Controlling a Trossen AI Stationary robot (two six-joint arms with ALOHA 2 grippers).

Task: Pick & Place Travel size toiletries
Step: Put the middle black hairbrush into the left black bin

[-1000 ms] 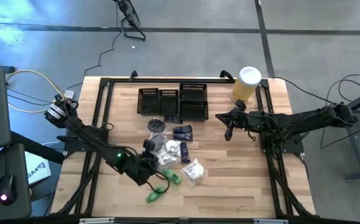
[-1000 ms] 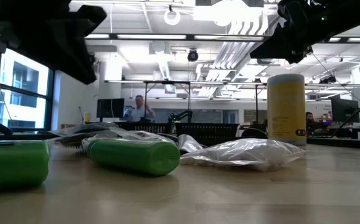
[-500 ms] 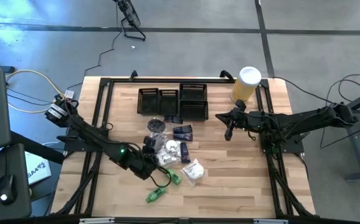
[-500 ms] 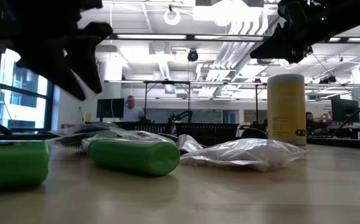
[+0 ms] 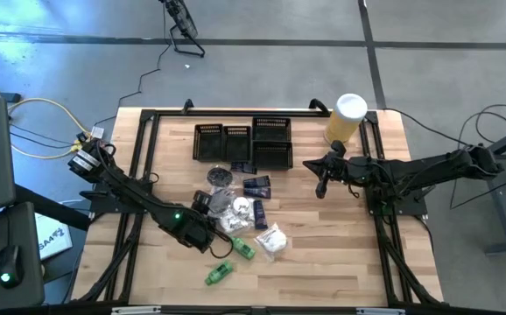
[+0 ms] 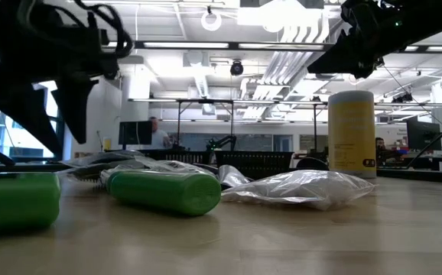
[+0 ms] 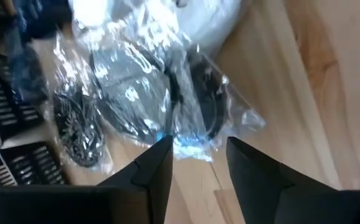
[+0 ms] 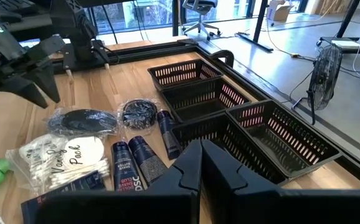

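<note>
The toiletries lie in a loose heap mid-table: a clear packet of black rings (image 7: 149,93), a white sachet (image 5: 241,210), a crinkly white sachet (image 5: 272,241), navy tubes (image 5: 257,185), a round black piece (image 5: 221,178) and two green tubes (image 5: 242,248) (image 5: 219,274). My left gripper (image 7: 198,155) hangs open, pointing steeply down just above the near edge of the clear packet, and stands clear of the table in the low view (image 6: 64,145). My right gripper (image 5: 321,186) waits shut in the air right of the heap.
Black mesh trays (image 5: 240,144) stand in a row at the far side of the heap. A tall yellow cylinder with a white lid (image 5: 347,118) stands at the far right. Bare wood lies along the table's near edge and at its right.
My left gripper has tipped to point more steeply down and has sunk toward the clear packet. Its fingers have opened. The toiletries have stayed where they were.
</note>
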